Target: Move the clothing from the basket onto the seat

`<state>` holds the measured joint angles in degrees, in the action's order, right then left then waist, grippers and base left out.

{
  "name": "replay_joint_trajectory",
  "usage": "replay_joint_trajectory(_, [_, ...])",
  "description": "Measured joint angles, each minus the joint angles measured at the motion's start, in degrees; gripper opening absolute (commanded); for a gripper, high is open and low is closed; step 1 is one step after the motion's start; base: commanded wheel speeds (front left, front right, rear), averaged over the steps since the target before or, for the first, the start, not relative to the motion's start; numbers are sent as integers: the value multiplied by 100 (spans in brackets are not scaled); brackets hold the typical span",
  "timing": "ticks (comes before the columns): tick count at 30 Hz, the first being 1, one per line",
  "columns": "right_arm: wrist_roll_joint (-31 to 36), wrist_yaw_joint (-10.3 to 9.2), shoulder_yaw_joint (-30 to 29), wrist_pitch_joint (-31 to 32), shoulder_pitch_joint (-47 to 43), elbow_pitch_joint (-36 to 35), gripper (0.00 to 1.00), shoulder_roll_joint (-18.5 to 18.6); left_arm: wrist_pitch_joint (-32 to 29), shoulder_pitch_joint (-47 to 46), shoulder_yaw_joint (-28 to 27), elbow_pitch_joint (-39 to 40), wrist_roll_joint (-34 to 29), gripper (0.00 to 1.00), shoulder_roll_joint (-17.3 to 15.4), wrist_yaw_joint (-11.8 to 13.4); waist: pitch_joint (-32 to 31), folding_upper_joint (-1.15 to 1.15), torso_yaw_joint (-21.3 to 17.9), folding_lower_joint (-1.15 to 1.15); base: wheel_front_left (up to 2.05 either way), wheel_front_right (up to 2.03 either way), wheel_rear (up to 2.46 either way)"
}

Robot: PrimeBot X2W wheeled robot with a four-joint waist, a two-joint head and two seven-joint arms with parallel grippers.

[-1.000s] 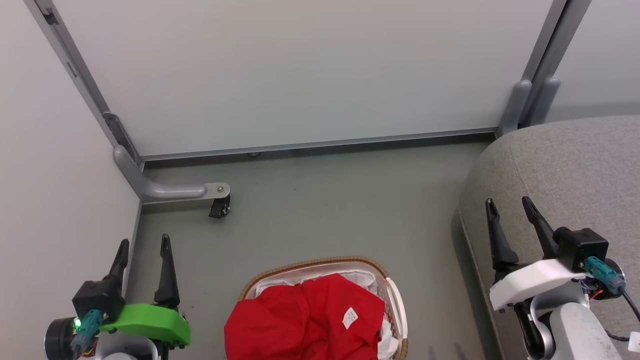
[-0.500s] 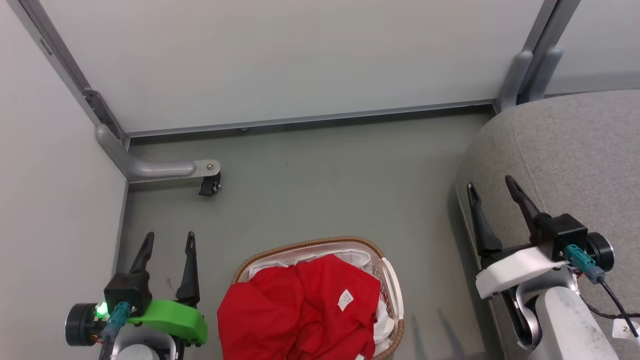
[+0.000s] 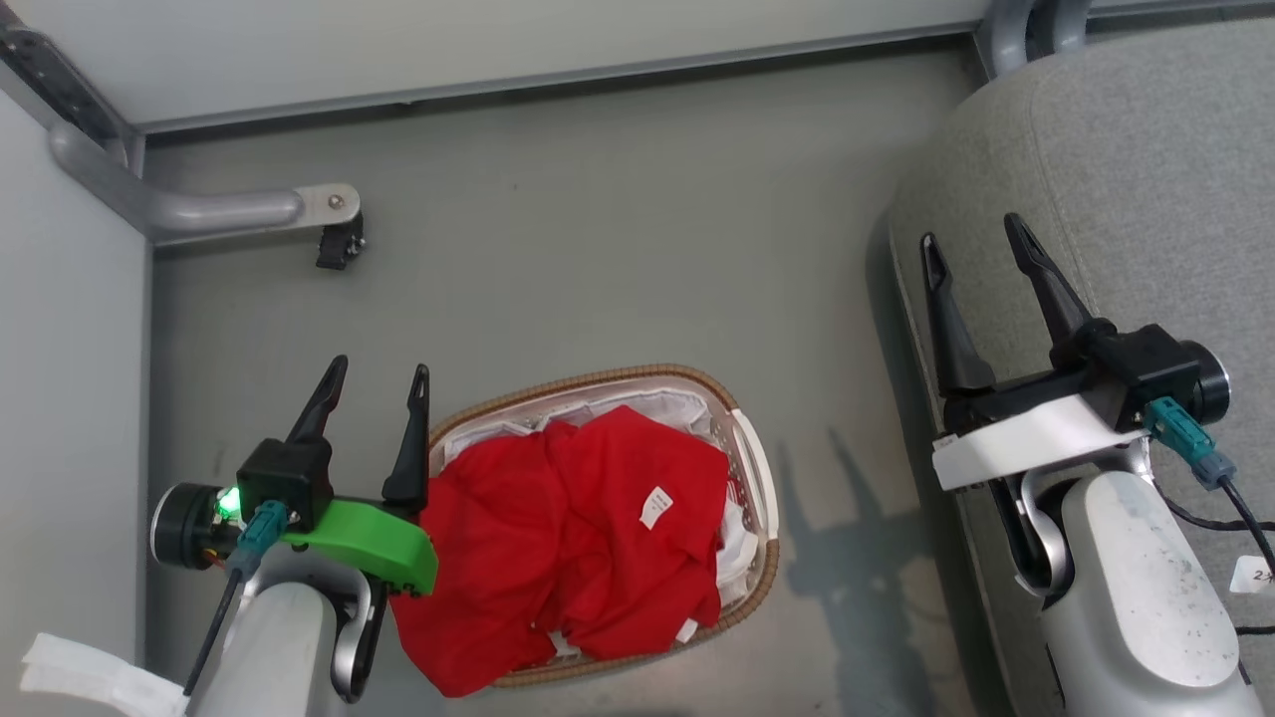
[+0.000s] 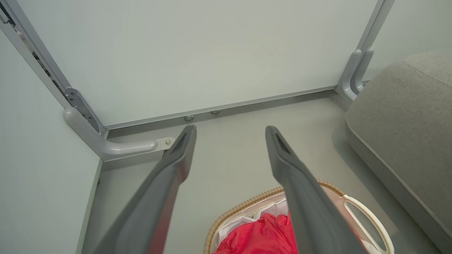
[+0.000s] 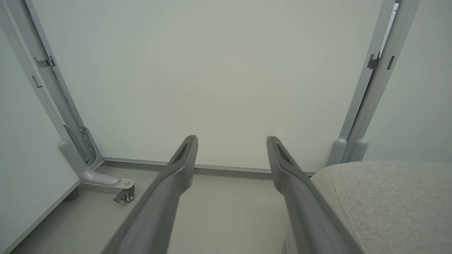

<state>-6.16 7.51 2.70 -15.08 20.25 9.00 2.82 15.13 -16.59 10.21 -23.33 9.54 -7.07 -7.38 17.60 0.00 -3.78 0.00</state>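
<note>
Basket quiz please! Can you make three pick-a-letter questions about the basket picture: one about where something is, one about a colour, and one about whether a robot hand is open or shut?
1. Where is the clothing?
A. on a shelf
B. in the basket
C. hanging on the wall

2. What colour is the clothing?
A. blue
B. red
C. yellow

3. How is the left gripper?
A. open, holding nothing
B. shut on the clothing
C. shut on the basket

Answers:
1 B, the heap sits inside the woven rim.
2 B, it is bright red in the head view.
3 A, its two fingers stand apart with nothing between them.
</note>
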Motion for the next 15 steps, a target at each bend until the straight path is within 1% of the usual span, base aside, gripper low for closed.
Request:
replay_joint_trajectory(5, [-111,0,97,0,240,-164,100,1,-1,-375,319,-174,137,100,-115,0,524,0,-140,0,0,0,0])
replay_joint_trajectory(15, [-207,0,263,0,495,-319,100,2,-1,-992,839,-826,396,100,-305,0,1463,0,-433,1,0,0,0])
